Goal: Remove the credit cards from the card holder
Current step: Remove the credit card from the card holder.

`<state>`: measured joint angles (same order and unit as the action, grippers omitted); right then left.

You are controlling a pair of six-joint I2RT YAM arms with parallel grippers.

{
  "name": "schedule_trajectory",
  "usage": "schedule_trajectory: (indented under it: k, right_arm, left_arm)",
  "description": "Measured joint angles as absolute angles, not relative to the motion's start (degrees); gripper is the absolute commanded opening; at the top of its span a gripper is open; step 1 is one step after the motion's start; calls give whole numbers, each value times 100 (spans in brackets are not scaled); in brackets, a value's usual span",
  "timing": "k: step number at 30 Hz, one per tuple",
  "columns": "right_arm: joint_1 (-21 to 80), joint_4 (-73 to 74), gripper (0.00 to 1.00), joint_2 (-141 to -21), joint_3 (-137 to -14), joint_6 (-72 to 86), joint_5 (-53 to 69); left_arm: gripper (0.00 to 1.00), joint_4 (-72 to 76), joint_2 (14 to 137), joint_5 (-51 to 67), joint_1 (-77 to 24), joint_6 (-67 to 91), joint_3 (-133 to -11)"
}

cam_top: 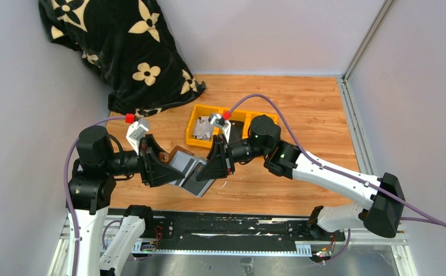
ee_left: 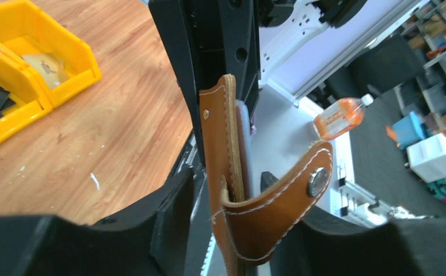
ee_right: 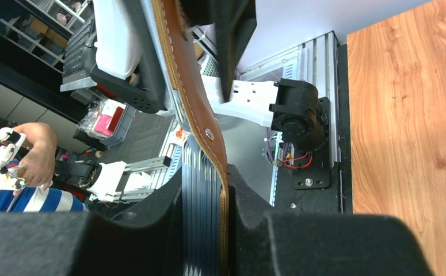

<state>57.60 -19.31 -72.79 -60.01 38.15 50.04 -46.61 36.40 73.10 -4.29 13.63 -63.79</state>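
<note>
The card holder (cam_top: 181, 165) is hanging open above the near middle of the table (cam_top: 301, 115). My right gripper (cam_top: 210, 169) is pinching its right half with narrow jaws. My left gripper (cam_top: 168, 171) is standing around the left half; I cannot tell if it is gripping.

Tan-brown leather on the card holder (ee_left: 232, 172), white stitching, grey inner face and a silver snap (ee_left: 317, 181). Bright yellow bins (ee_left: 79, 57). Black blanket (cam_top: 122, 46) with cream flower print. Warm orange woodgrain desk (cam_top: 312, 115). Purple cables (cam_top: 255, 95).
</note>
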Motion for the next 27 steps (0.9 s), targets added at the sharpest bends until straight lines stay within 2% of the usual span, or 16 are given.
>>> schedule_trajectory:
  k: [2, 3, 9, 15, 19, 21, 24, 27]
  right_arm:
    - [5760, -1774, 0, -7284, -6062, 3743, 5030]
    - [5760, -1664, 0, -7284, -6114, 3684, 5059]
    - [5758, -1219, 0, -7293, -6381, 3299, 5253]
    - [5758, -784, 1, -7293, -6528, 2871, 5435]
    - [5747, -587, 31, -7330, -6641, 2665, 5524]
    - [5730, -482, 41, -7384, -6718, 2554, 5529]
    - [5717, -375, 51, -7411, -6801, 2451, 5483]
    - [5631, -274, 57, -7308, -6834, 2394, 5146]
  left_arm:
    - [58, -4648, 3653, 7336, -429, 1376, -6399]
    - [55, -4646, 3656, 7358, -429, 1393, -6399]
    - [32, -4624, 3667, 7535, -429, 1433, -6392]
    - [28, -4554, 3798, 7749, -429, 1581, -6388]
    - [7, -4554, 3848, 7808, -429, 1645, -6388]
    - [3, -4552, 3839, 7804, -429, 1653, -6388]
    - [0, -4556, 3833, 7719, -429, 1640, -6388]
    - [0, -4547, 3817, 7559, -429, 1632, -6388]
